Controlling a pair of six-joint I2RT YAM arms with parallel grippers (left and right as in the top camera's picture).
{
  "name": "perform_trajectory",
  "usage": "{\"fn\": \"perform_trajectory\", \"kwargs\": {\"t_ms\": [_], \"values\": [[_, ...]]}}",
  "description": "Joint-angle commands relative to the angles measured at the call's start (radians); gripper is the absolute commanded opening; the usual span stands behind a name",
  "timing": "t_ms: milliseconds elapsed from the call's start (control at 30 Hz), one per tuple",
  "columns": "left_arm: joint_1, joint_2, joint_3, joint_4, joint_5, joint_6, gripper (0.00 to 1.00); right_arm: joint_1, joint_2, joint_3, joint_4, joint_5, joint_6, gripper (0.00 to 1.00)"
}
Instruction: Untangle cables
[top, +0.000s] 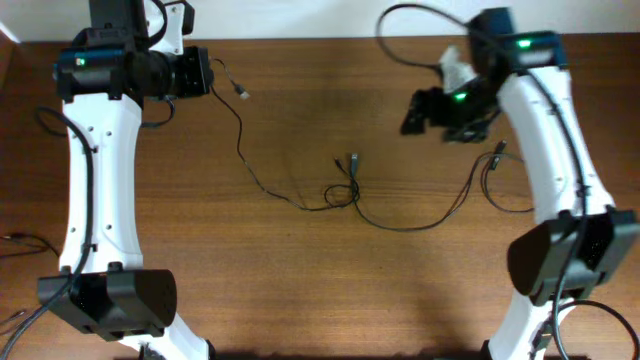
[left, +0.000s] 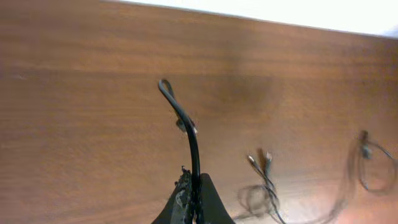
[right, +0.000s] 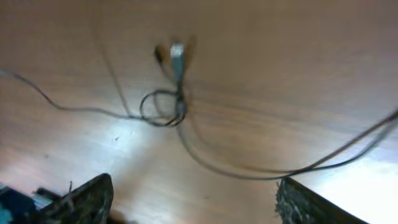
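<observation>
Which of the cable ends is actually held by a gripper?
The left end, pinched in the shut left gripper. The twin plugs at the central knot and the right end lie free.

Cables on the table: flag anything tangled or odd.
The cables loop into a small knot in the middle, two plug ends sticking out beside it. One cable runs off pinched in the left gripper. Nothing looks damaged.

Left arm (top: 95, 160) extends forward, wrist turned inward, its tool (left: 193, 183) pinched fully shut. Right arm (top: 550, 150) extends forward likewise, wrist bent inward, its tool (right: 194, 183) with fingers (right: 87, 199) spread wide.
</observation>
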Motion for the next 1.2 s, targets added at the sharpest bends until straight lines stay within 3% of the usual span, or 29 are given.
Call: {"fn": "perform_trajectory", "kwargs": {"t_ms": [0,167,333,667,700,767,833,1167], "values": [[0.005,0.012,-0.003,0.037,-0.166,-0.073,0.00,0.113,0.014,-0.064,0.023,0.101,0.164,0.79],[0.005,0.109,-0.003,0.048,-0.183,-0.144,0.00,0.253,0.014,-0.234,0.167,0.125,0.250,0.51],[0.004,0.163,-0.003,0.048,-0.106,-0.144,0.00,0.310,0.014,-0.394,0.342,0.142,0.357,0.31],[0.002,0.164,-0.003,0.047,-0.106,-0.144,0.00,0.380,0.014,-0.592,0.516,0.144,0.396,0.29],[0.002,0.164,-0.003,0.047,-0.106,-0.144,0.00,0.385,0.014,-0.603,0.534,0.148,0.396,0.30],[0.002,0.164,-0.003,0.047,-0.106,-0.144,0.00,0.388,0.014,-0.636,0.570,0.206,0.396,0.43],[0.002,0.164,-0.003,0.047,-0.106,-0.144,0.00,0.387,0.014,-0.650,0.599,0.233,0.396,0.45],[0.002,0.164,-0.003,0.047,-0.106,-0.143,0.00,0.387,0.015,-0.710,0.656,0.240,0.369,0.34]]}}
